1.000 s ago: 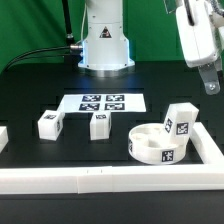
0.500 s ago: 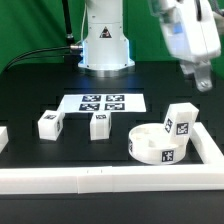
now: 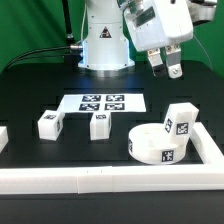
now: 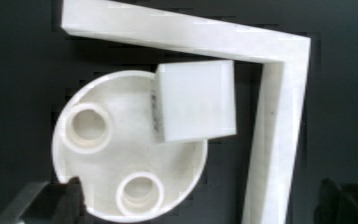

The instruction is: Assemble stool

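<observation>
One black table (image 3: 25,95), one white border rail (image 3: 110,180) along the front and the exterior view's right, one round seat (image 3: 145,148) in that corner, one marker board (image 3: 100,102), three tagged legs: first leg (image 3: 181,120) touching the seat's rim, second leg (image 3: 49,124) and third leg (image 3: 98,124) apart near the marker board, one gripper (image 3: 167,68) high above, fingers spread wide, holding nothing.

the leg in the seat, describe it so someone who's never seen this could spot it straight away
Start at the white border rail along the exterior view's right. Just inside it lies the round seat, and the leg stands tilted in the seat. The two other legs stand on their own, out by the marker board.
</observation>
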`<state>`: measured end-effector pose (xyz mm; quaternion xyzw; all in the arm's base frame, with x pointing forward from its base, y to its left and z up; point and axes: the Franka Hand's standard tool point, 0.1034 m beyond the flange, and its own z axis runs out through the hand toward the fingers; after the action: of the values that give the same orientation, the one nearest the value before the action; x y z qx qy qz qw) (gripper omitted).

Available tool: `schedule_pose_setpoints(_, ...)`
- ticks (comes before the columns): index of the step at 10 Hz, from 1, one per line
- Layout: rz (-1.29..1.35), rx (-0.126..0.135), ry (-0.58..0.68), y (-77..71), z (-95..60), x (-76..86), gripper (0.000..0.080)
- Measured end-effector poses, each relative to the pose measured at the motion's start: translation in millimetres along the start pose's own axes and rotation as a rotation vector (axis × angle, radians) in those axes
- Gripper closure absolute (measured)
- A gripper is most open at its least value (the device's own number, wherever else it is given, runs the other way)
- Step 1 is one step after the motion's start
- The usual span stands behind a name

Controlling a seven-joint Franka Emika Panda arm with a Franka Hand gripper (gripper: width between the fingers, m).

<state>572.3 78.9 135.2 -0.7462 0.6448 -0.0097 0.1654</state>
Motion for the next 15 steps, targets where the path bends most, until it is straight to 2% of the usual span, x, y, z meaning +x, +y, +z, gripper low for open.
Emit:
schedule_pose_setpoints(1, 0.000, 0.000, 0.000, 0.1, 0.1, 0.2, 0.0150)
schedule_pose_setpoints(2, -0.067, -0.011, -0.004, 2.2, 0.0, 2.2, 0.0150)
schedule_pose_setpoints(3, -0.194, -0.036, -0.024, 8.9, -2.3, 11.6, 0.0150)
schedule_pose_setpoints(4, -0.275, -0.045, -0.032, 14.1, -6.6, 24.1, 0.0150)
schedule_pose_setpoints(6, -0.403, -0.037, -0.021, 22.7, -12.8, 49.0, 0.0150)
schedule_pose_setpoints(7, -0.400, -0.017, 0.005, 23.0, -14.8, 61.2, 0.0150)
schedule_pose_setpoints(9, -0.434, -0.021, 0.007, 23.5, -14.2, 61.3, 0.0150)
schedule_pose_setpoints(10, -0.542, -0.027, 0.008, 23.8, -13.9, 62.1, 0.0150)
schedule_pose_setpoints(11, -0.752, -0.111, -0.011, 24.1, -9.9, 59.9, 0.0150)
schedule_pose_setpoints(14, -1.153, -0.239, -0.043, 20.8, -4.1, 61.3, 0.0150)
schedule_pose_setpoints(15, -1.213, -0.213, -0.035, 18.7, -3.7, 65.5, 0.0150)
